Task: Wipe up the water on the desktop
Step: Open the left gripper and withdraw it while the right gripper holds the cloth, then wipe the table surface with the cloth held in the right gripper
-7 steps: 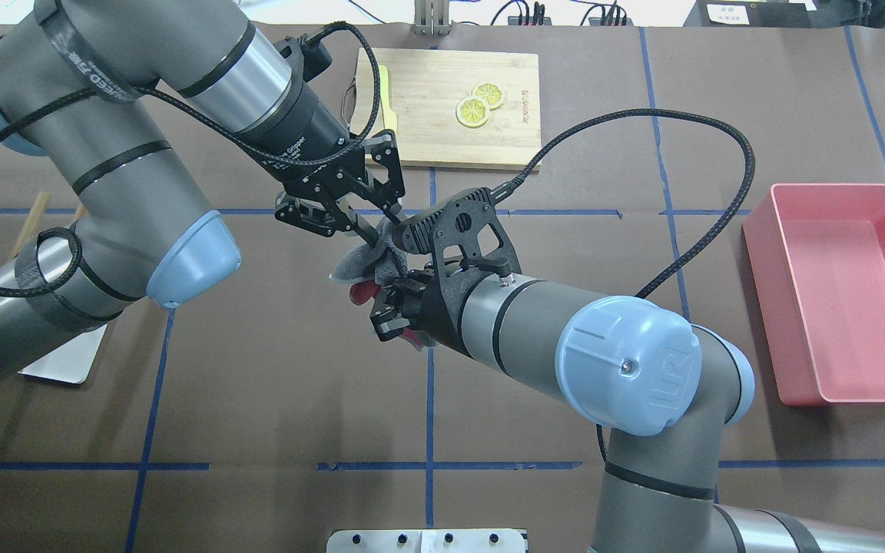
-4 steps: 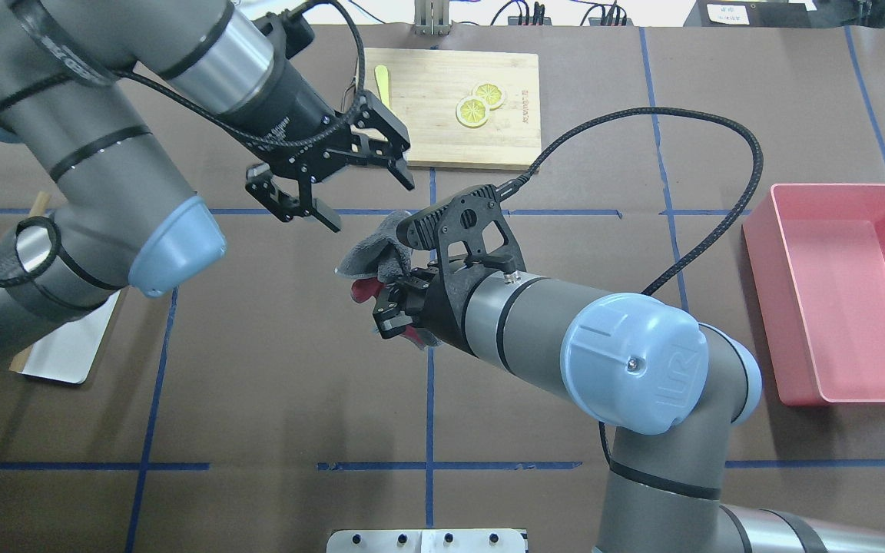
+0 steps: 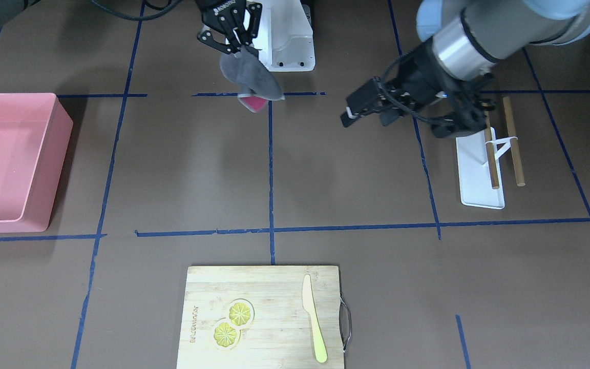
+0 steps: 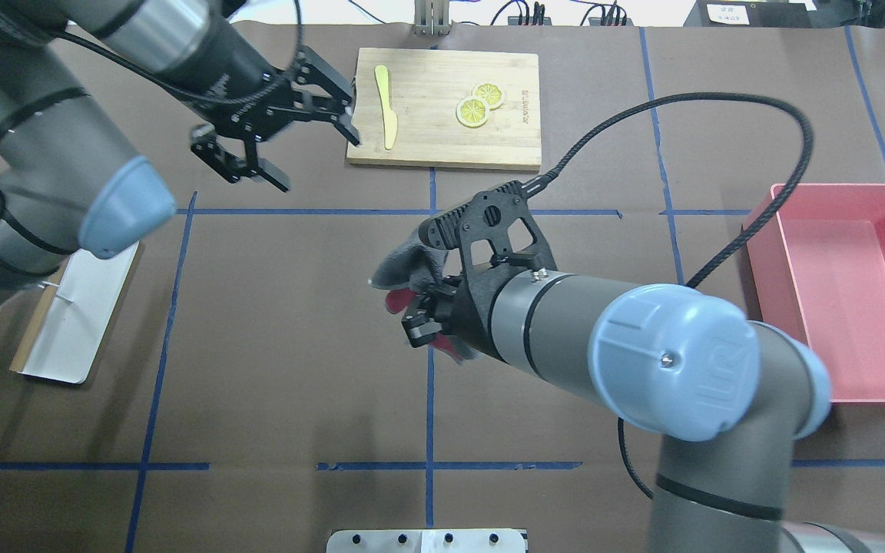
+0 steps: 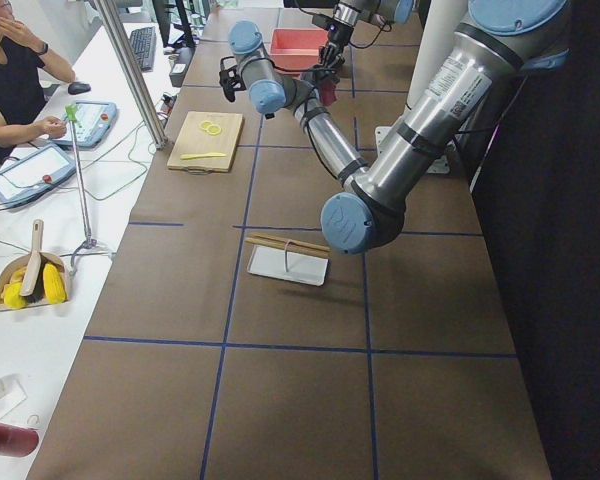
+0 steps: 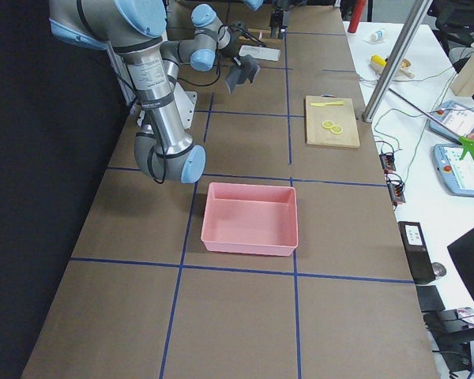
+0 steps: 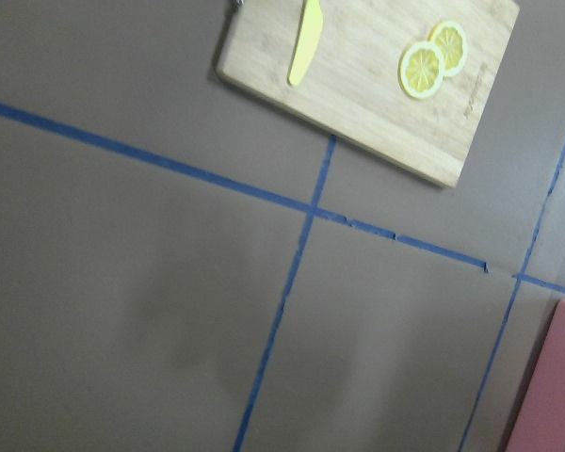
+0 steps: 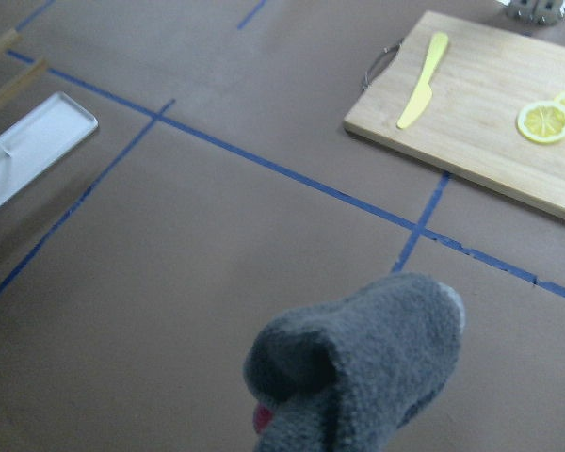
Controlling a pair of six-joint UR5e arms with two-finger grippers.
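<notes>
The desktop [image 4: 281,322] is a dark-brown surface with blue tape lines; I can make out no water on it. My right gripper [image 4: 414,313] is shut on a grey cloth [image 4: 404,265] with a red underside and holds it above the middle of the desktop. The cloth hangs from the right gripper in the front-facing view [image 3: 251,74] and fills the bottom of the right wrist view [image 8: 367,367]. My left gripper [image 4: 316,157] is open and empty, to the back left of the cloth beside the cutting board's left edge.
A wooden cutting board [image 4: 442,130] with lemon slices [image 4: 473,111] and a yellow knife [image 4: 387,115] lies at the back centre. A pink bin [image 4: 842,292] stands at the right. A white tray with wooden sticks [image 4: 77,315] lies at the left.
My left gripper has drawn away from the cloth to the back left, with its jaws open. My right gripper keeps hold of the cloth and has shifted slightly right.
</notes>
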